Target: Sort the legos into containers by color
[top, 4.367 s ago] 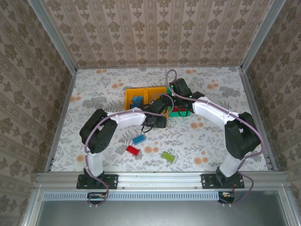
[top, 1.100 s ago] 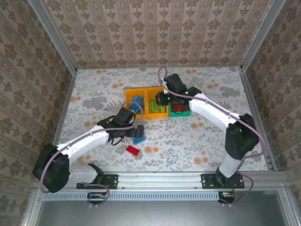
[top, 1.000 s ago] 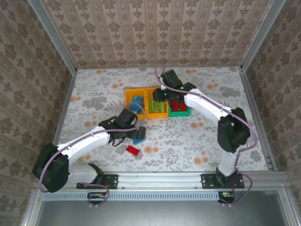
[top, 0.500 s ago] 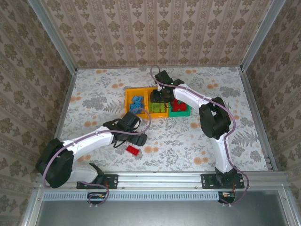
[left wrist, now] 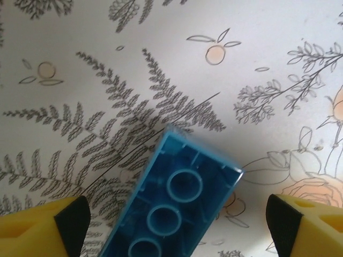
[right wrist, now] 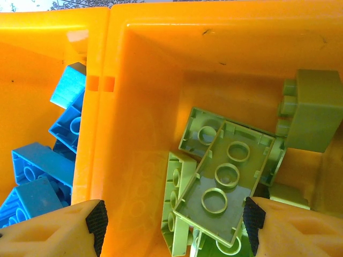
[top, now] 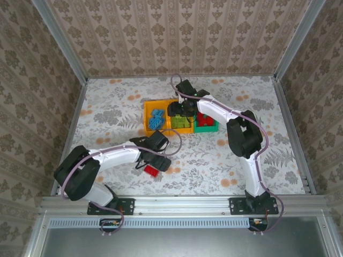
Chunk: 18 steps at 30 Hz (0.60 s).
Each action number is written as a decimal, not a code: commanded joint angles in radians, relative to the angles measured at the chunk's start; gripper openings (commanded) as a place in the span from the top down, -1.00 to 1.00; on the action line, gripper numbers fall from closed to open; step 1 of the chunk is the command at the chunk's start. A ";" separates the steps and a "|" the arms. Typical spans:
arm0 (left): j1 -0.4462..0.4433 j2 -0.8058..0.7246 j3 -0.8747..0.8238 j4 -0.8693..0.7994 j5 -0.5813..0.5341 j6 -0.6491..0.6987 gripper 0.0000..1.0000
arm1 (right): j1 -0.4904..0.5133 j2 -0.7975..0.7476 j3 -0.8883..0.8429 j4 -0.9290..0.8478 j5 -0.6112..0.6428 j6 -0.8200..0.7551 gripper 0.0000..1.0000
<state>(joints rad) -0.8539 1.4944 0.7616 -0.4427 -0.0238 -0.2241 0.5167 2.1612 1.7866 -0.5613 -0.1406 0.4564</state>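
While spread, left gripper (left wrist: 177, 222): straddles without touching;
Blue brick (left wrist: 182, 187): askew between tips; may catch cornerwise on closing, spin away;
Right gripper (right wrist: 175, 222): spread above lime brick (right wrist: 220, 187)

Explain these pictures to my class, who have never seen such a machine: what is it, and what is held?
Two robot arms, bolted at a table's near edge, sort bricks into bins by colour. One camera looks down from above and behind; the other two sit on the wrists, so the yellow tips are each arm's own fingers. The left gripper is open astride an upside-down blue brick on the table; a red brick lies nearby. The right gripper is open above the middle bin of green bricks. Left of it is a bin of blue bricks, right a green bin of red ones. Nothing is held.
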 commanded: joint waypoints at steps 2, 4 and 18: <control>-0.007 0.032 0.042 -0.021 -0.018 0.034 -0.56 | -0.009 -0.047 -0.031 -0.021 -0.008 0.002 -0.44; -0.007 0.039 0.043 -0.018 -0.015 0.034 -0.43 | -0.010 -0.055 -0.040 -0.015 -0.010 0.005 -0.44; 0.003 0.071 0.098 0.015 -0.021 -0.007 0.39 | -0.018 -0.131 -0.113 0.033 -0.035 0.025 -0.45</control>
<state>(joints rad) -0.8566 1.5574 0.8101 -0.4377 -0.0273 -0.2169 0.5060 2.0987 1.7046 -0.5385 -0.1593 0.4610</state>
